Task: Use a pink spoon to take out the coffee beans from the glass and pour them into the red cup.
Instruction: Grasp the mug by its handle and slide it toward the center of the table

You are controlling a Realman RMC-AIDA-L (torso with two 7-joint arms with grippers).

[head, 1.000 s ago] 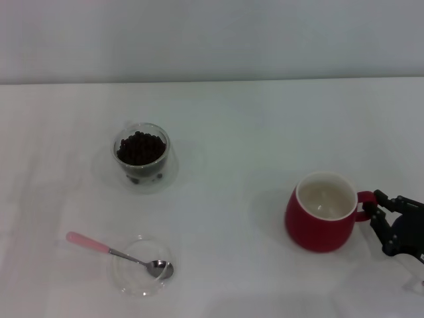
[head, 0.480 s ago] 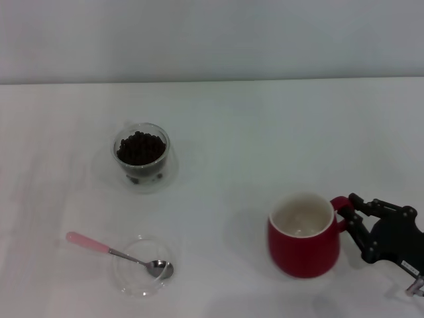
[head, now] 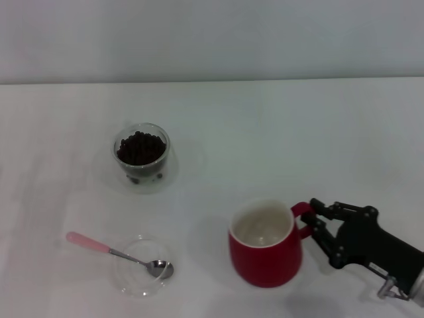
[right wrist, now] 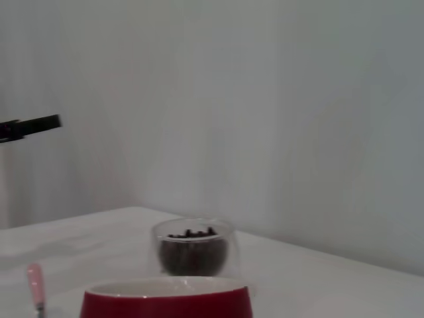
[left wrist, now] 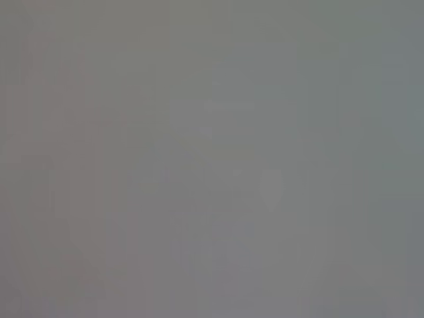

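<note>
The red cup [head: 265,255] stands at the front of the white table, its inside empty. My right gripper [head: 313,217] is shut on the cup's loop handle from the right. The glass [head: 141,154] with the coffee beans [head: 140,147] stands farther back on the left. The pink spoon [head: 99,247] lies at the front left, its metal bowl resting in a flat clear dish [head: 129,278]. The right wrist view shows the cup's rim [right wrist: 165,298], the glass [right wrist: 193,248] behind it and the spoon's handle tip [right wrist: 34,281]. The left gripper is out of view.
The white table [head: 278,132] ends at a pale wall at the back. A thin dark bar [right wrist: 30,126] shows at the edge of the right wrist view. The left wrist view is plain grey.
My right gripper has carried the red cup to the left and toward the front, from the right edge to the middle. The glass, spoon and dish have not moved.
</note>
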